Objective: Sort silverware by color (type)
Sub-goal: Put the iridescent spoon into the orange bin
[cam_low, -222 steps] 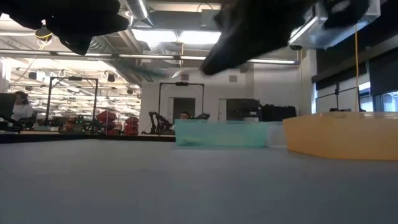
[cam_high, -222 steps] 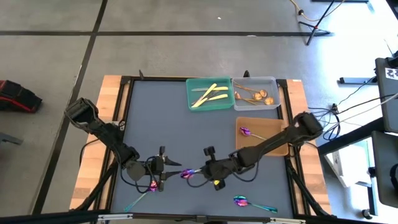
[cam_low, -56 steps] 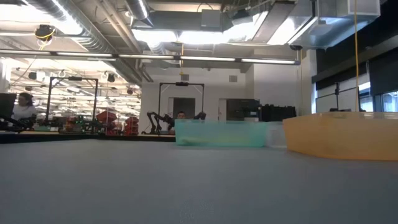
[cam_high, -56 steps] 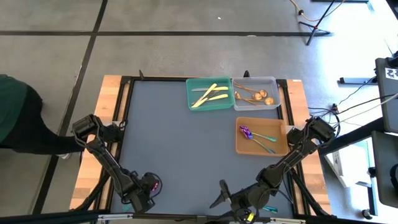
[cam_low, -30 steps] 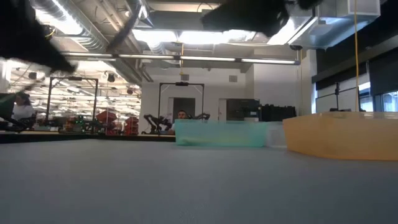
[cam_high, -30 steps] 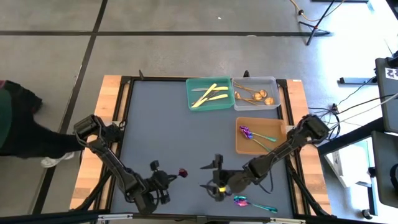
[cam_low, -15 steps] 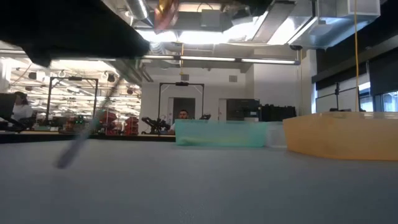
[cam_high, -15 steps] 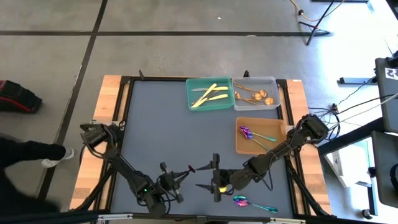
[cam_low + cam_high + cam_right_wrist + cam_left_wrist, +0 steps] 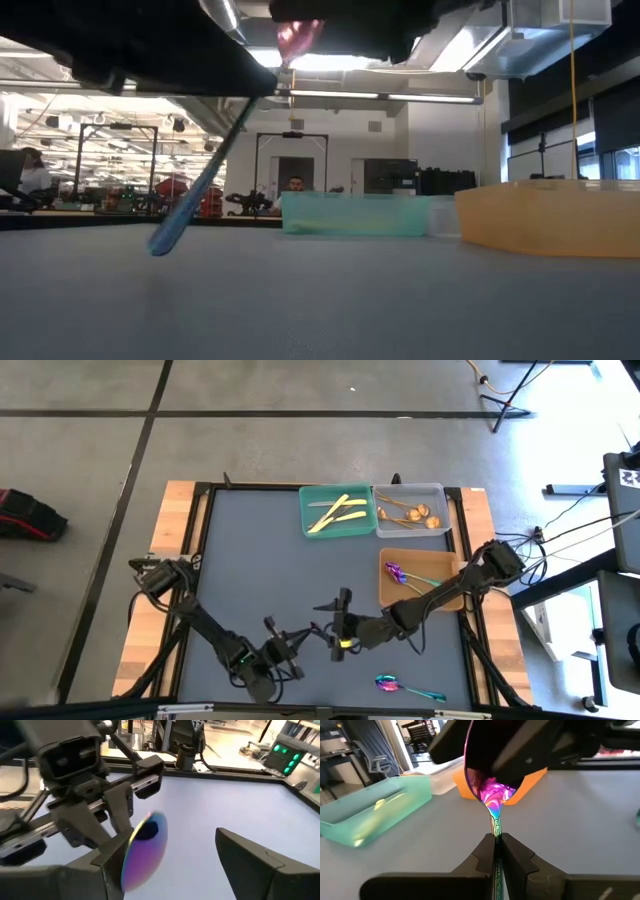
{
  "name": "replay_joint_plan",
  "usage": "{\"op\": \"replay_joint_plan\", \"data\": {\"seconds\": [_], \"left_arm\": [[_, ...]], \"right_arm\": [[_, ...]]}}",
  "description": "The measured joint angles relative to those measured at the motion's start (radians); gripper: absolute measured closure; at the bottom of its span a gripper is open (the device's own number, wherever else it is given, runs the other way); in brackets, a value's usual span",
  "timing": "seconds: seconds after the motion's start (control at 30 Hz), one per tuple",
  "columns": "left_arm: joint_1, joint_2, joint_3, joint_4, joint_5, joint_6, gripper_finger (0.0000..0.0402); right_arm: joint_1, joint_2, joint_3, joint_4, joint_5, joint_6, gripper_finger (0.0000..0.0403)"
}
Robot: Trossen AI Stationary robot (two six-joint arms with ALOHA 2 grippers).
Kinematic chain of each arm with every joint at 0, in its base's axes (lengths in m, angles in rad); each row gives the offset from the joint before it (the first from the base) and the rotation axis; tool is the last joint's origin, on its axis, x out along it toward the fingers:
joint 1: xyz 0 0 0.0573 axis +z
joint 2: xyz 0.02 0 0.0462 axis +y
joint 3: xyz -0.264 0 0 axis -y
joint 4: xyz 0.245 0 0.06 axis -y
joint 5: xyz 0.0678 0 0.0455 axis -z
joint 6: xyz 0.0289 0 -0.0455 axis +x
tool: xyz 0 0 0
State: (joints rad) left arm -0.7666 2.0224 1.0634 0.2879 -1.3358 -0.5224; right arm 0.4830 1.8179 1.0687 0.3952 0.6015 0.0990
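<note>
An iridescent purple-blue spoon (image 9: 491, 795) with a teal handle (image 9: 205, 180) hangs above the table's near middle. My left gripper (image 9: 303, 638) is shut on it. My right gripper (image 9: 336, 627) faces it from the right, open. The spoon's bowl (image 9: 146, 850) stands between the right gripper's two fingers, close to one finger (image 9: 102, 865); whether they touch I cannot tell. Another purple-blue spoon (image 9: 403, 685) lies flat on the table near the front edge. The orange tray (image 9: 446, 596) holds purple-blue spoons (image 9: 400, 573). My left gripper pinches the spoon's handle just below the bowl (image 9: 496, 836) between its two fingers. The fingers reach nearly level from the table's left and lie along the handle. The spoon is lifted clear. Its bowl sticks out past the fingertips and its long handle slants down behind them.
At the far edge a green tray (image 9: 310, 520) holds pale gold knives (image 9: 335, 512). Beside it a grey tray (image 9: 440, 495) holds copper spoons (image 9: 410, 513). Bare grey table stretches between the trays and both grippers.
My left gripper has carried the spoon toward the table's right and tipped toward level, so the bowl now points at my right gripper. My right gripper has moved toward the far edge, and its fingers now stand on either side of the bowl.
</note>
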Motion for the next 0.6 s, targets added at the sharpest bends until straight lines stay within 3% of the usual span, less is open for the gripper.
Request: {"op": "replay_joint_plan", "data": {"seconds": [0.17,0.47,0.6], "left_arm": [[0.035,0.000,0.000,0.000,0.057,0.036,0.0385],[0.040,0.000,0.000,0.001,0.067,0.064,0.0385],[0.047,-0.001,0.000,-0.005,0.089,0.072,0.0383]], "right_arm": [[-0.028,0.000,0.000,-0.013,-0.044,-0.027,0.0165],[-0.026,0.000,0.000,-0.021,-0.049,-0.173,0.0382],[-0.027,0.000,0.000,-0.029,-0.050,-0.211,0.0385]]}}
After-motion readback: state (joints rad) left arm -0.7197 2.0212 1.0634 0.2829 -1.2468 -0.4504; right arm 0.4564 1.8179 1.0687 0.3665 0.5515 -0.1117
